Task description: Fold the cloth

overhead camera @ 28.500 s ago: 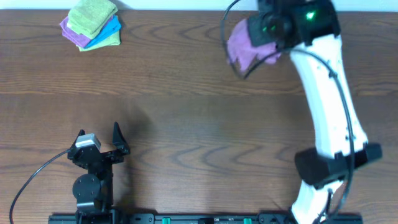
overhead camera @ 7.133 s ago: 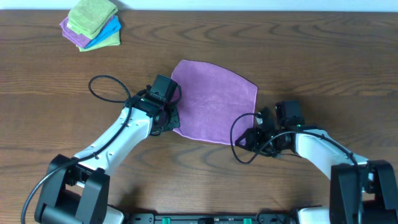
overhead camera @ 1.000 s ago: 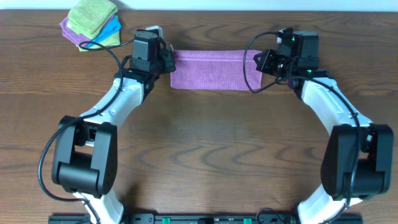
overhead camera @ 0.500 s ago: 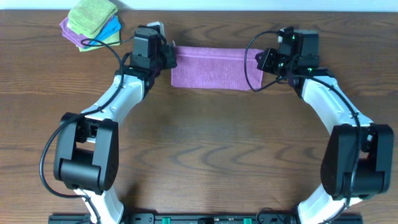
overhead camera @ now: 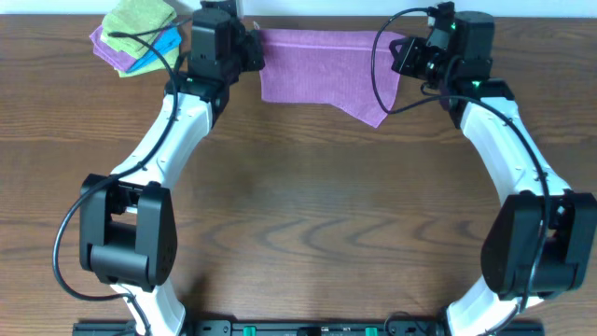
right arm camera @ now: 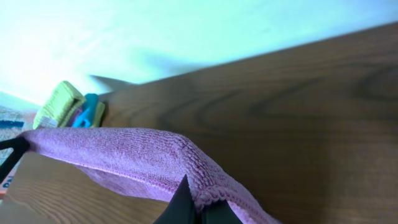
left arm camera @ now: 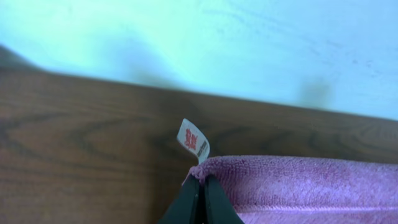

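Cloth (overhead camera: 317, 65) raised to far table (overhead camera: 298, 187) edge; left tool (left arm camera: 200, 182), right tool (right arm camera: 188, 186) pinching.

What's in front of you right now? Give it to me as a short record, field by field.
left hand: shut on a corner of the light purple microfibre towel, beside its small white tag
right hand: shut on the towel's other end
towel: stretched between the hands, one lower corner sagging
other items: stack of green, blue and purple folded cloths, apart from the towel
surface: brown wooden table
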Controlling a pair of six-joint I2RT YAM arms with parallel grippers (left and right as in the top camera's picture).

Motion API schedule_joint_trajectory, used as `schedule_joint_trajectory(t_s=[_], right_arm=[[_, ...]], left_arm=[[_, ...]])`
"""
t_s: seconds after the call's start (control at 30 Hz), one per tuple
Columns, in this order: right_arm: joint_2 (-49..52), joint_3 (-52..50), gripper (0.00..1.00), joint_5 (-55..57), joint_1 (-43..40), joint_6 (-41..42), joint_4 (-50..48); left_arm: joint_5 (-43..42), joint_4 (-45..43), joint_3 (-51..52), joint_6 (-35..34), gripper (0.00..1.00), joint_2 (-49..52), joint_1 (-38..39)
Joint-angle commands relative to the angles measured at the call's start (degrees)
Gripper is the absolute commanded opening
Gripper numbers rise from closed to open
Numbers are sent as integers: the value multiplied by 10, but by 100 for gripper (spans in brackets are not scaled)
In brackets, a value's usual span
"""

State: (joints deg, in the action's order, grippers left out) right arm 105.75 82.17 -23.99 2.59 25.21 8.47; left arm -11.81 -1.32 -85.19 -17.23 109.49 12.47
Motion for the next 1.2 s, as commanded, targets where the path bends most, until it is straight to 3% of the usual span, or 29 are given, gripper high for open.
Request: schedule_joint_trajectory(t_s=[0.0,0.7,0.93,1.17], right_arm=[[7,25,2,-5,-3,-6,1],[7,74,2,-29,-20,-30,13],[3,74,2,-86,-20,-30,21],[-44,74,2,-88,-19,-80,137]], left_arm=[[3,17,-36,32,6,4,-6],[-1,46,-92,45,6,2,-6],[-1,103,-92,55,5,-21,-6],[-1,205,-92,57,5,-75,-5]])
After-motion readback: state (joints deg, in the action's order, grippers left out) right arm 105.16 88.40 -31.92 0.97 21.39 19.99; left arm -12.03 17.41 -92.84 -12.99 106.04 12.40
